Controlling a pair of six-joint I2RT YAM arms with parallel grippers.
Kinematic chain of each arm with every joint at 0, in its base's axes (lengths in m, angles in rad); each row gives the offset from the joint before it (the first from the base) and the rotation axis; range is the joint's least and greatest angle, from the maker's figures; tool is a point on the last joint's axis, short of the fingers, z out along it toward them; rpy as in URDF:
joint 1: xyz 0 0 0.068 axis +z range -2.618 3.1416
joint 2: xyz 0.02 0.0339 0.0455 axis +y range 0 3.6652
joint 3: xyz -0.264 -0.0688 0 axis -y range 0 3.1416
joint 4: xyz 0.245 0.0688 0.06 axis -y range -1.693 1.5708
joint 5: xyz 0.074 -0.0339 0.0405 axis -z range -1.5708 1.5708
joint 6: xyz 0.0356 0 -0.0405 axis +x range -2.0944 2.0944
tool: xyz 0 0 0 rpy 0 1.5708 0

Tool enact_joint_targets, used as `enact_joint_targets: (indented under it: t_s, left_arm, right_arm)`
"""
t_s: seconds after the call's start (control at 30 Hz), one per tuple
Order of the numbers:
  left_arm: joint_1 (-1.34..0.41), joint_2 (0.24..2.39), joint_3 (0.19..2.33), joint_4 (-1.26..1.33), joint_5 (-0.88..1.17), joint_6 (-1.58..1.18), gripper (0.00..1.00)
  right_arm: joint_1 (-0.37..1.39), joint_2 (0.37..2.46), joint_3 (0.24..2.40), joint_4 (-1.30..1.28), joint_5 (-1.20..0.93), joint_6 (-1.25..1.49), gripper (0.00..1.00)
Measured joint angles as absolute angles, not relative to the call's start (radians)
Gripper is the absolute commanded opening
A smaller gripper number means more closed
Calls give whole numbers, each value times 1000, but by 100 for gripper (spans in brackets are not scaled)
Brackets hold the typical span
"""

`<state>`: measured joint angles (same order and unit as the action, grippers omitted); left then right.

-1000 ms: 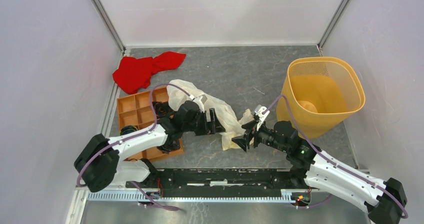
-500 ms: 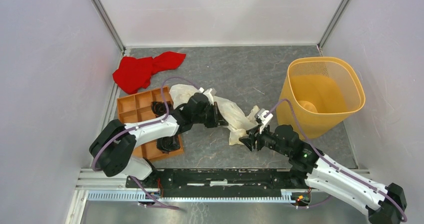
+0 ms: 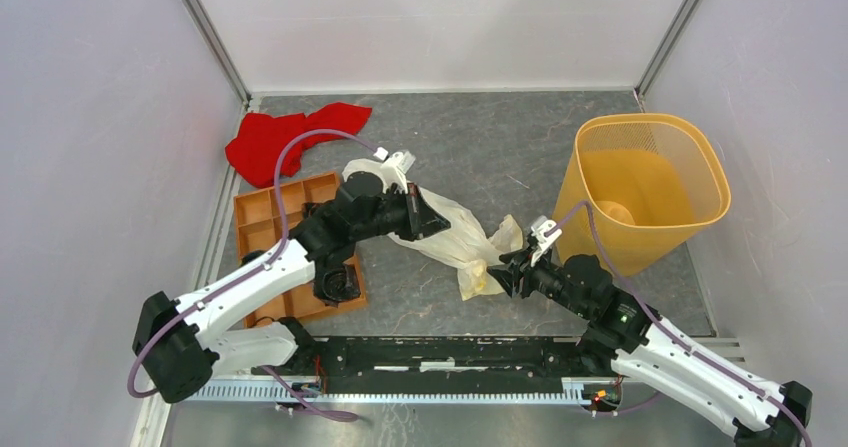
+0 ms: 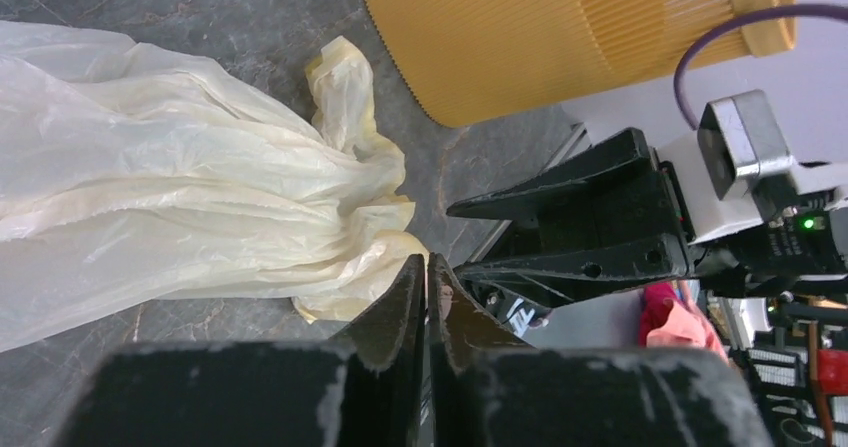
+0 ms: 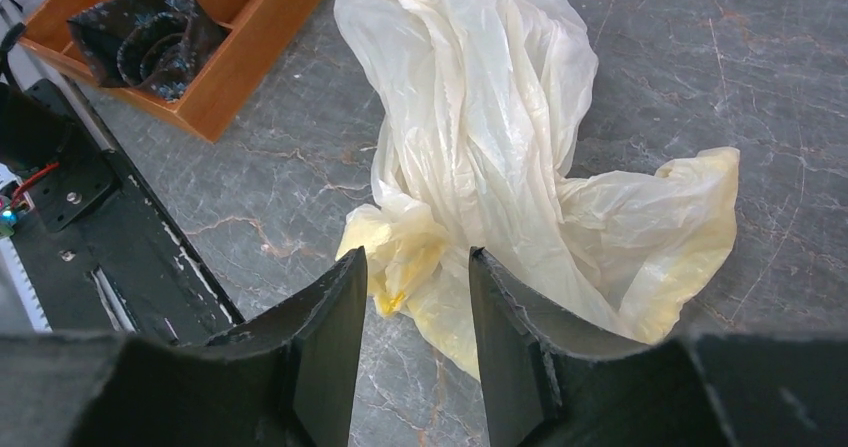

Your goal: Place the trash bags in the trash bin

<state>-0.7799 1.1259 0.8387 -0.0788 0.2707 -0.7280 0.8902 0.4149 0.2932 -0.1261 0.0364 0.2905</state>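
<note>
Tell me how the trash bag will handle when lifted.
Likely floppy: the trash bag lies crumpled in soft folds, so it should sag. Probably very light: thin translucent film. It may slip from the right gripper unless folds are pinched.

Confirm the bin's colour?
Orange-yellow with fine mesh walls; the bin shows best in the top view.

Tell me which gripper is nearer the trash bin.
Right. The right gripper is just left of the trash bin, at the end of the trash bag; the left gripper is farther left, over the bag's middle.
</note>
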Motion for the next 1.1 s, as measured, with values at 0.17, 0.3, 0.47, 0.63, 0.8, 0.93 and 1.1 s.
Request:
enact_joint_targets:
  t_s: [0.17, 0.3, 0.47, 0.63, 0.8, 0.93, 1.1]
  left_arm:
    - [-801, 1119, 814, -97, 298, -725, 76]
    - [-940, 1118, 719, -84, 252, -739, 84]
    - [-1200, 1196, 662, -67, 85, -743, 77]
    - [-1257, 1315, 639, -26, -99, -743, 68]
    - [-1254, 1450, 666, 20, -231, -715, 66]
    - [-1253, 1535, 722, 47, -294, -682, 51]
    - [-1253, 1572, 785, 73, -320, -633, 8]
  right_arm:
    - [890, 459, 321, -170, 64, 292, 52]
    - [890, 443, 326, -198, 98, 300, 53]
    - [890, 420, 326, -205, 118, 312, 53]
    - [890, 430, 326, -212, 117, 318, 52]
    - [890, 434, 326, -212, 111, 326, 52]
    - [890, 433, 326, -212, 105, 334, 52]
    - [890, 429, 325, -213, 88, 344, 52]
